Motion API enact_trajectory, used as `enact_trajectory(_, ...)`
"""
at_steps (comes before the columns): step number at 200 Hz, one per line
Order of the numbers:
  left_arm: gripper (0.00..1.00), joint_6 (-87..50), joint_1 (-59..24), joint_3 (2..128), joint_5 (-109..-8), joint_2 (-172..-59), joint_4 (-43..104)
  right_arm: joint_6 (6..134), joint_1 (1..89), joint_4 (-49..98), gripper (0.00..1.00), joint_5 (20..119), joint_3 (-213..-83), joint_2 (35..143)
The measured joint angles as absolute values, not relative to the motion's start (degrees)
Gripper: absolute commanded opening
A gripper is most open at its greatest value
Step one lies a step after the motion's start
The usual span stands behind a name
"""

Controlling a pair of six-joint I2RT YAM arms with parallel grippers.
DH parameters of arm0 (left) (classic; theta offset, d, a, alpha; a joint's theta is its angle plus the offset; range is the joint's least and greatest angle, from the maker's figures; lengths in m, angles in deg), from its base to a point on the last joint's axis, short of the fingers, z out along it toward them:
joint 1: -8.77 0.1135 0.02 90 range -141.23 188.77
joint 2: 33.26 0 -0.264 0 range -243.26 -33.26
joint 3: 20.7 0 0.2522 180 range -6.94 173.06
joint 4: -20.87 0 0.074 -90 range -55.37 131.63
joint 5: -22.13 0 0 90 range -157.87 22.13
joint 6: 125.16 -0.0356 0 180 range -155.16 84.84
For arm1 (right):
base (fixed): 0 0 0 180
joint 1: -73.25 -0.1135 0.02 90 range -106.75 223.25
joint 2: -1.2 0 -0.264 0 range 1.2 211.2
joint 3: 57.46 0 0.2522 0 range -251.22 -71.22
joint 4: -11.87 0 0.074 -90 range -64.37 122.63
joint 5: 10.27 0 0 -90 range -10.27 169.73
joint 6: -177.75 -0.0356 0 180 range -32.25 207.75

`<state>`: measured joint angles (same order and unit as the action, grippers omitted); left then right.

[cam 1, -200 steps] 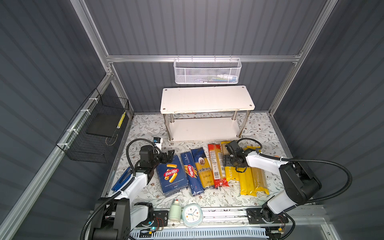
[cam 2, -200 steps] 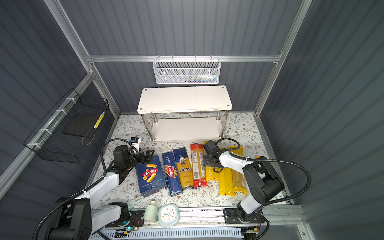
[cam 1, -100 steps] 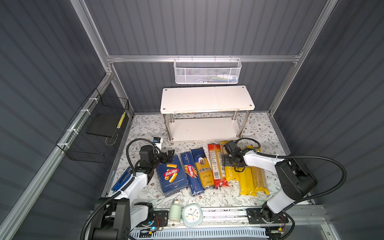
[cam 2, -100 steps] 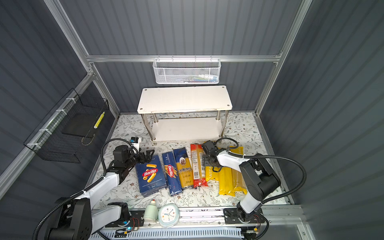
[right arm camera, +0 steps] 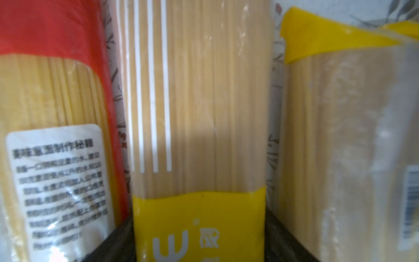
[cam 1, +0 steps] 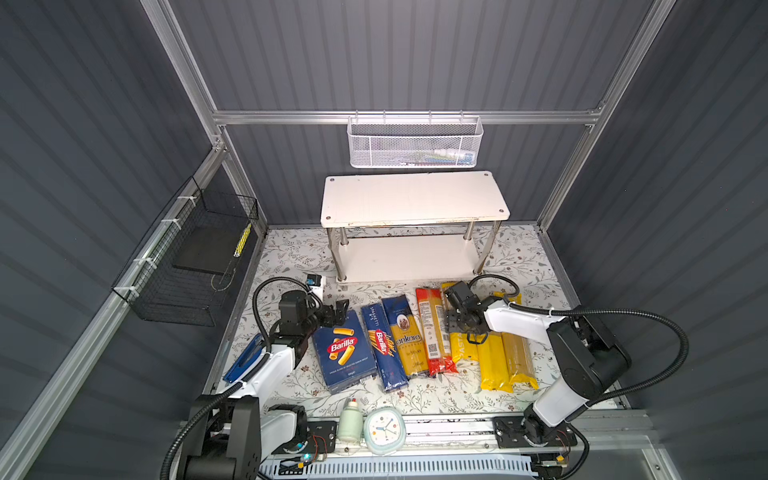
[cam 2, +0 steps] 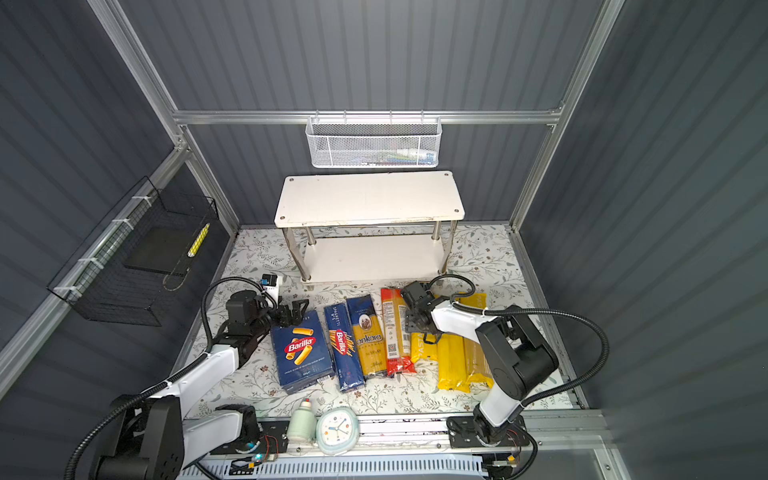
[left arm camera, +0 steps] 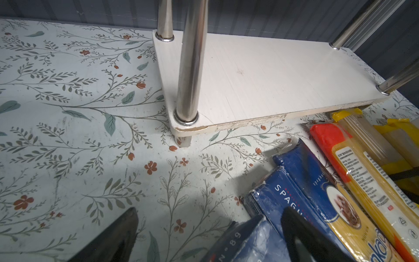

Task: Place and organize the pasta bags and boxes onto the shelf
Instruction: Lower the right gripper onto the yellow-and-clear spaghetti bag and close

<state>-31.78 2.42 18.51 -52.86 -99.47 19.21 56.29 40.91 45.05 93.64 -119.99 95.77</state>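
Flanking yellow bag (right arm camera: 197,113), seen wrist-side only, right fingers' (right arm camera: 118,245) grip unclear; left fingers (left arm camera: 108,238) open.

Shelf (cam 1: 415,199) of matt white board, front edge chipped and rough, legs (left arm camera: 190,68) of polished mirror-bright metal tube, bags (right arm camera: 199,113) of glossy, wrinkled clear plastic, boxes (cam 1: 345,353) of smooth card with slight sheen, table cover (left arm camera: 68,113) smooth, scuffed, printed.

White mesh basket (cam 1: 415,143) hangs up at 12 o'clock, black wire basket (cam 1: 187,270) over at 9. Down at 6, a mint alarm clock (cam 1: 384,430) sits right beside a small pale-green bottle (cam 1: 350,424). Floral-print tabletop (cam 1: 291,257).
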Motion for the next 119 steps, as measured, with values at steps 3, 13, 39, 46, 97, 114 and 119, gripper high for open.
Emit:
enact_trajectory(3, 0.99, -31.78, 2.42, 18.51, -52.86, -99.47, 19.21, 56.29, 40.91, 45.05, 0.7, 93.64, -119.99, 95.77)
enact_trajectory(13, 0.99, -31.81, 2.42, 18.51, -52.86, -99.47, 19.19, 56.31, 40.89, 45.03, 0.68, 93.66, -119.99, 95.77)
enact_trajectory(39, 0.99, -31.78, 2.42, 18.51, -52.86, -99.49, 19.21, 56.31, 40.89, 45.05, 0.66, 93.75, -119.99, 95.74)
enact_trajectory(46, 0.99, -31.78, 2.42, 18.51, -52.86, -99.49, 19.21, 56.29, 40.89, 45.05, 0.65, 93.8, -119.97, 95.7)
enact_trajectory(97, 0.99, -31.81, 2.42, 18.54, -52.86, -99.63, 19.21, 56.18, 40.61, 43.94, 0.56, 94.71, -118.46, 94.04)
enact_trajectory(114, 0.99, -31.78, 2.42, 18.8, -52.86, -100.04, 19.26, 55.79, 40.56, 43.04, 0.51, 95.0, -117.28, 92.73)
enact_trajectory(119, 0.99, -31.81, 2.42, 18.86, -52.86, -100.13, 19.23, 55.68, 40.59, 42.89, 0.5, 95.0, -116.93, 92.36)
